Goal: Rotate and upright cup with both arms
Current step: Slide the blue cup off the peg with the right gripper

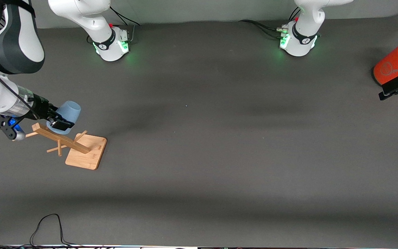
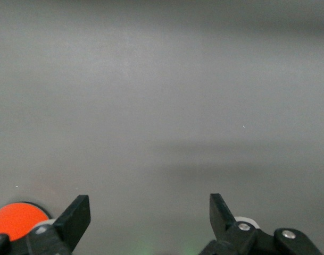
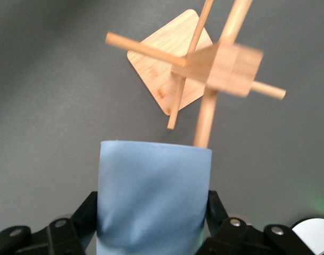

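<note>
Nearest the front camera on my table (image 1: 199,180) stands the wooden rack (image 1: 76,147), toward my right arm's end: a flat square base (image 1: 86,152) with a post rising from it and thin pegs crossing that post. In my right wrist view the same rack (image 3: 215,69) shows from above, its block-shaped top and four pegs spreading out over the pale base.

Just over the top of that rack I hold the cup (image 1: 66,116) in my right gripper (image 1: 58,121). My right fingers are clenched on it near its open rim, and the wall of the cup (image 3: 151,196) keeps its shape where my fingers (image 3: 71,228) squeeze it from both sides. The cup is pale blue and plain, and it is tipped on its side, its closed bottom pointing up and away from my wrist, its mouth facing down toward the rack. One peg's end sits right at the edge of the cup in the wrist view; I cannot tell whether they touch.

My left arm waits at its own end of the table. My left gripper (image 1: 394,90) hangs released, its fingers (image 2: 76,218) spread wide with nothing between them, just beside an orange cylinder with a grey top (image 1: 396,64).
</note>
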### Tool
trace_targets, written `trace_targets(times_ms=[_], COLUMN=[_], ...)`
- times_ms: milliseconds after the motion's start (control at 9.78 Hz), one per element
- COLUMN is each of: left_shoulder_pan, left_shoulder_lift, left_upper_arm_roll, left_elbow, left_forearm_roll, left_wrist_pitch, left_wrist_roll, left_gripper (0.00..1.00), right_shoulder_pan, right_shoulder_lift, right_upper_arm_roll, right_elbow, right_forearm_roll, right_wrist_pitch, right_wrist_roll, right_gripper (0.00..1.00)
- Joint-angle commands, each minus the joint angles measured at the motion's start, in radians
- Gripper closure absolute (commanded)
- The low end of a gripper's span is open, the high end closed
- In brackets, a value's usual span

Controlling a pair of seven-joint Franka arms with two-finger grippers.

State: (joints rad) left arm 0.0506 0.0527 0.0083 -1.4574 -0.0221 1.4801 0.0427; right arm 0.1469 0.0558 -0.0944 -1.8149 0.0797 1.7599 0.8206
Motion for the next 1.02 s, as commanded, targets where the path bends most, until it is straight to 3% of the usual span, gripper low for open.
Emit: trace_targets(times_ms=[0, 716, 920], left_shoulder_pan=[-0.008, 0.005, 0.005], left_shoulder_lift=[-0.011, -0.002, 0.004], left_upper_arm_roll=[0.004, 0.006, 0.006], left_elbow=[0.006, 0.008, 0.009], left_forearm_roll=[0.001, -0.001, 0.002], left_wrist_pitch=[-0.006, -0.014, -0.012], left_wrist_roll=[0.005, 0.000, 0.003], left_gripper=[0.00, 0.00, 0.00], right_shoulder_pan=[0.054, 0.166, 0.247], right_shoulder_lift=[-0.017, -0.039, -0.018], right_upper_arm_roll=[-0.002, -0.001, -0.001], right_elbow=[0.011, 0.011, 0.011], right_forearm_roll=[0.008, 0.011, 0.014], right_wrist_pitch=[-0.022, -0.042, -0.025], right_wrist_roll=[0.084, 0.196, 0.195], right_gripper=[0.31, 0.30, 0.31])
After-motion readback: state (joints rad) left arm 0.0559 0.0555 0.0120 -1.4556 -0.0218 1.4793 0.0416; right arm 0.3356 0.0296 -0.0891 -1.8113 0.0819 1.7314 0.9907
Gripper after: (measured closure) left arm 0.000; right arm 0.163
